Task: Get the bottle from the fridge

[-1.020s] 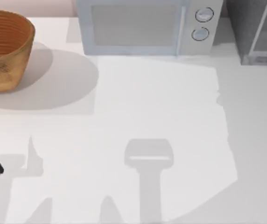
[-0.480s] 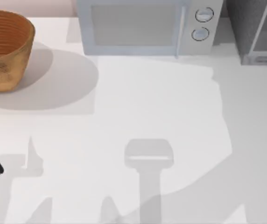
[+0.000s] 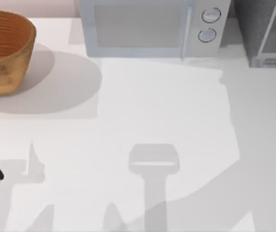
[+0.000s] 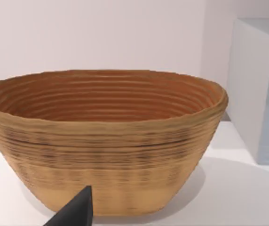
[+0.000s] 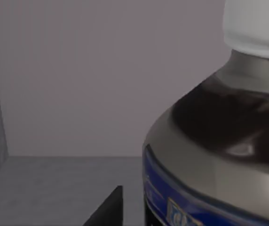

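My right hand [image 5: 107,207] is inside the fridge [image 3: 263,29] just beside the bottle [image 5: 219,141], grip unclear; next I must close squarely on it.

Basket [image 4: 106,141]: coiled, ribbed weave, matt, tan outside and warmer orange-brown within. Counter [image 3: 176,111]: smooth, matt white. Microwave [image 3: 147,29]: smooth pale casing, plastic-looking, with a faintly glassy door. Fridge [image 3: 254,29]: dark grey speckled wall, matt. Bottle [image 5: 219,155]: glossy clear shoulder over dark contents, highlights noted; frosted white cap; a smooth blue printed band is seen.
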{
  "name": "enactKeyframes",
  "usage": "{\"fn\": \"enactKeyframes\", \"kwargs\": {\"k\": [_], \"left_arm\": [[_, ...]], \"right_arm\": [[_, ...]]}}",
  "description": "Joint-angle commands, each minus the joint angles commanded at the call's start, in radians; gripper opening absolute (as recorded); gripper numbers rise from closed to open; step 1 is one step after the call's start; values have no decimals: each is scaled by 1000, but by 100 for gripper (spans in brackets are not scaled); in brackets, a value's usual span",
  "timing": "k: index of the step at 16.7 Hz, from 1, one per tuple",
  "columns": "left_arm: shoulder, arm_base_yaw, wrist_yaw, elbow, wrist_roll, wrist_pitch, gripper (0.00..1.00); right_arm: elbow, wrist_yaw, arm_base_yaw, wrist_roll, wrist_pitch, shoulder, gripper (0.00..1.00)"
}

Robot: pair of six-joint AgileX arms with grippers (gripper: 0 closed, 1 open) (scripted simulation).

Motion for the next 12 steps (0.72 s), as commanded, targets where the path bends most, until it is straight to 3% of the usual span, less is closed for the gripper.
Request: {"fn": "enactKeyframes", "kwargs": {"k": [8, 12], "left_arm": [[0, 0, 0, 0, 0, 0, 100], [0, 0, 0, 0, 0, 0, 100]], "right_arm": [[0, 0, 0, 0, 0, 0, 2], [0, 0, 0, 0, 0, 0, 0]]}}
